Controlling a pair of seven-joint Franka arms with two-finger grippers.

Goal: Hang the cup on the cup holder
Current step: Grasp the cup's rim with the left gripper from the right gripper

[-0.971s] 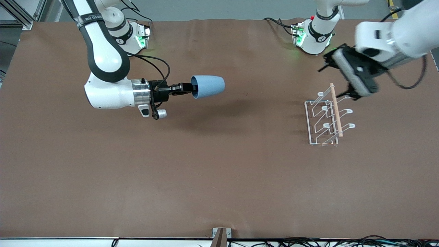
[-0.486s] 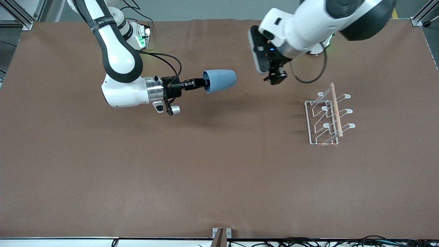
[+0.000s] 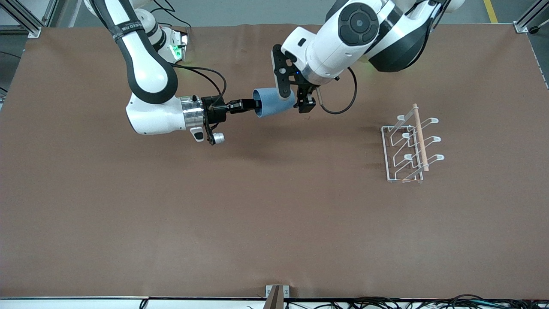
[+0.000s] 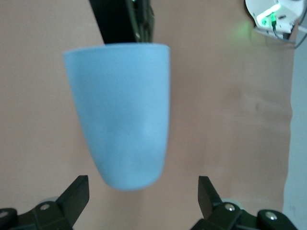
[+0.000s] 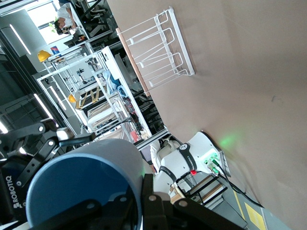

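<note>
Brown matting [image 3: 214, 223] covers the whole table, bare but for one rack toward the left arm's end. Reaching from the right arm's end of the table, the right gripper [image 3: 248, 104] stretches out level, its jaws pressed together on the rim of a small, handleless, light-blue plastic cup [image 3: 273, 102] — one finger inside the mouth, one outside. Held this way the cup lies on its side in the air over the middle of the table, its closed bottom pointing toward the other arm, which looks like an offer for a hand-over.

Next along, the left gripper [image 3: 291, 95] hangs over the cup's closed end. In the left wrist view its fingertips [image 4: 76, 191] stand spread wide on either side of the tapered bottom [image 4: 127, 158], apart from it, not yet touching. The wide spread seems meant to let the fingers slide around the cup's body before closing.

Farther toward the left arm's end stands the white wire cup holder [image 3: 407, 148] with upward-angled looped prongs and a pale wooden rod [image 3: 420, 136] along its top — every prong bare. It sits well apart from the cup, so hanging is likely several steps off.
</note>
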